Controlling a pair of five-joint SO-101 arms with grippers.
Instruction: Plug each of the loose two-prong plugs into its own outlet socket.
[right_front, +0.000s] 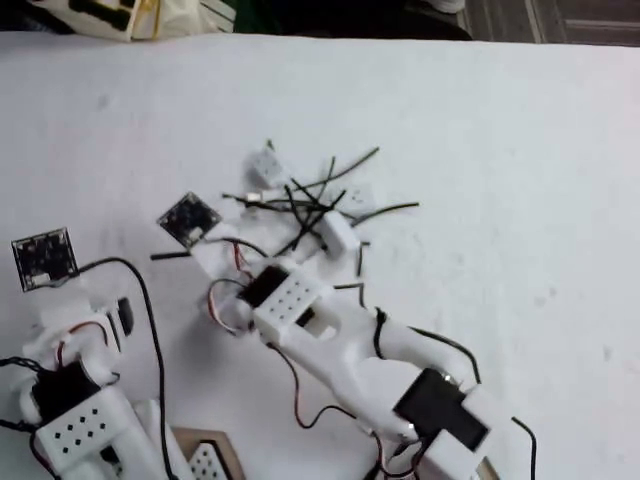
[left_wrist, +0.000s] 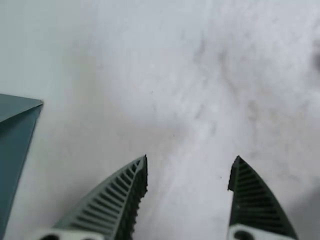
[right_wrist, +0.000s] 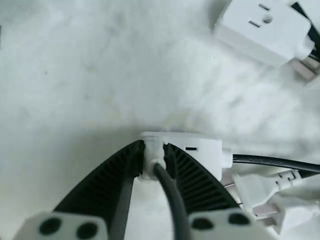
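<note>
Plug (right_wrist: 150, 154): small white body pinched between the right gripper's fingertips; its black cord (right_wrist: 170, 205) runs back between the fingers towards the wrist.
Right gripper (right_wrist: 154, 146): clamped on the plug, dark ribbed fingers (right_wrist: 115, 175) pressed against both of its sides, low over the white table (right_front: 520, 150).
White block (right_wrist: 195, 150): touches the far end of the held plug; a second black cord (right_wrist: 275, 161) leaves its other side. Whether the prongs sit inside it cannot be told.
Outlet socket (right_wrist: 260, 27): white, slotted face up, lying on the table well apart from the held plug, beyond the fingertips.
Second plug (right_wrist: 257, 184): white, lying just beside the block and under its cord.
Right arm (right_front: 350, 345): stretched from the near edge to a tangle of cords and white pieces (right_front: 310, 205) mid-table.
Left gripper (left_wrist: 189, 165): jaws spread wide, nothing between them, over bare table; a dark panel (left_wrist: 15, 135) sits at one side.
Left arm (right_front: 70, 420): near the table's corner, well apart from the tangle.
</note>
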